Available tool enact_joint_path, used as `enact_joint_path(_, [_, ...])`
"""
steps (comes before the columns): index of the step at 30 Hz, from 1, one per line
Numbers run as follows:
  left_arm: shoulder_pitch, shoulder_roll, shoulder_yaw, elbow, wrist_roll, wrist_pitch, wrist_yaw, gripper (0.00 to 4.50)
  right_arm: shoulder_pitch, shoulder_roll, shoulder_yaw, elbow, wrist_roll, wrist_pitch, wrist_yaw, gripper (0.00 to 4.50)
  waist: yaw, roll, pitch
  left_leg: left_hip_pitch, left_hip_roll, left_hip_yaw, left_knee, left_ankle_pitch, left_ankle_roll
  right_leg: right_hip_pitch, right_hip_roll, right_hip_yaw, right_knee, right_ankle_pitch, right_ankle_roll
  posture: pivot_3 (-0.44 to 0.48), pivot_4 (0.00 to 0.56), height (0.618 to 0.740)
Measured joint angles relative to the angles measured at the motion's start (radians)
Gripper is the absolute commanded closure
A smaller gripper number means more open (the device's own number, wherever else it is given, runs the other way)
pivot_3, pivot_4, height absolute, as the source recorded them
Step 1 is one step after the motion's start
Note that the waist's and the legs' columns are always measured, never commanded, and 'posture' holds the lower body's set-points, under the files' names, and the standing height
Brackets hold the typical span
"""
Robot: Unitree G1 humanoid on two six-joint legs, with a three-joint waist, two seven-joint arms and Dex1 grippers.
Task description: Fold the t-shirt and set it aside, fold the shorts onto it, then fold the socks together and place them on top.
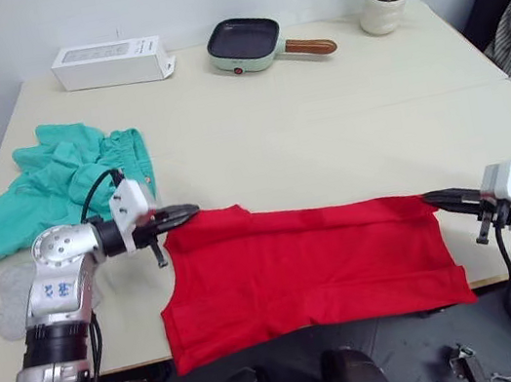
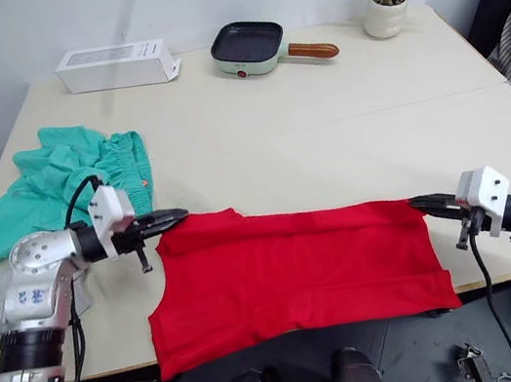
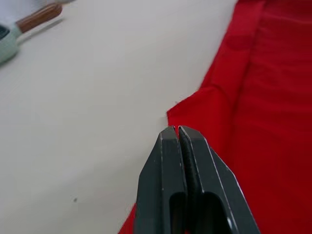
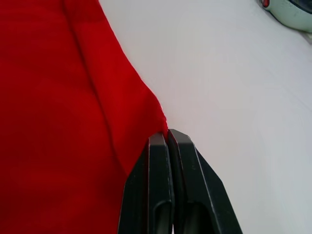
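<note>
The red t-shirt lay on the counter's near edge, stretched between my pincers. Left pincer and right pincer each pinched a far corner. It looked light and limp; corners seemed the best hold.

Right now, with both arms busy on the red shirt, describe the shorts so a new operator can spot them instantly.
Start at the big pale table and go to its left side, beyond the left pincer. The shorts lie there in a crumpled heap, next to the flat t-shirt. They are the only teal-green garment, with a gathered waistband, unlike the small grey socks nearer the table's front edge.
</note>
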Motion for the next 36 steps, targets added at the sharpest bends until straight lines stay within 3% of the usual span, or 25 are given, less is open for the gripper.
enact_joint_path(10, [0.185, 0.034, 0.002, -0.091, 0.076, -0.385, 0.006, 4.50, 0.144, 0.019, -0.017, -0.015, -0.030, -0.196, -0.099, 4.49, -0.002, 0.000, 0.000, 0.001, 0.001, 0.000, 0.000, -0.006, -0.005, 0.000, 0.000, 0.004, -0.001, 0.000, 0.000, 0.000, 0.150, 0.740])
enact_joint_path(17, [0.201, 0.075, -0.046, 0.025, 0.202, -0.680, 0.040, 4.50, 0.190, 0.019, -0.012, 0.037, -0.068, -0.336, -0.125, 4.49, -0.002, 0.001, 0.000, 0.001, 0.000, 0.000, 0.000, -0.007, -0.004, 0.001, -0.001, 0.004, -0.002, 0.000, 0.000, 0.000, 0.150, 0.740])
enact_joint_path(25, [0.204, 0.118, -0.071, 0.067, 0.234, -0.756, 0.100, 4.50, 0.198, 0.019, 0.020, 0.087, -0.085, -0.395, -0.139, 4.49, -0.002, 0.001, 0.000, 0.001, 0.001, 0.000, -0.001, -0.008, -0.003, 0.001, -0.001, 0.004, -0.002, 0.000, 0.000, 0.000, 0.150, 0.740])
enact_joint_path(26, [0.208, 0.118, -0.072, 0.063, 0.228, -0.730, 0.103, 4.29, 0.208, 0.019, 0.020, 0.079, -0.074, -0.381, -0.137, 4.50, -0.002, 0.001, 0.000, 0.001, 0.001, 0.000, -0.001, -0.008, -0.003, 0.001, -0.001, 0.004, -0.001, 0.000, 0.000, 0.000, 0.150, 0.740])
enact_joint_path(29, [0.241, 0.133, -0.073, 0.022, 0.153, -0.604, 0.088, 3.60, 0.243, 0.018, 0.023, 0.043, -0.030, -0.314, -0.110, 3.91, -0.002, 0.001, 0.000, 0.001, 0.001, 0.000, -0.001, -0.008, -0.003, 0.001, -0.001, 0.005, -0.001, 0.000, 0.000, 0.000, 0.150, 0.740])
enact_joint_path(33, [0.310, 0.224, -0.065, -0.135, -0.020, -0.331, 0.010, 2.41, 0.307, -0.027, 0.021, -0.040, 0.054, -0.181, -0.047, 2.63, -0.002, 0.001, 0.000, 0.002, 0.002, 0.000, 0.000, -0.008, -0.003, 0.001, -0.001, 0.007, -0.001, 0.000, 0.000, 0.000, 0.150, 0.740])
enact_joint_path(36, [0.373, 0.309, -0.017, -0.241, -0.180, -0.072, -0.035, 2.14, 0.368, -0.096, -0.022, -0.106, 0.122, -0.042, -0.005, 1.67, -0.002, 0.002, 0.000, 0.002, 0.002, -0.001, 0.000, -0.009, -0.003, 0.002, -0.001, 0.008, -0.002, 0.000, -0.001, 0.000, 0.150, 0.740])
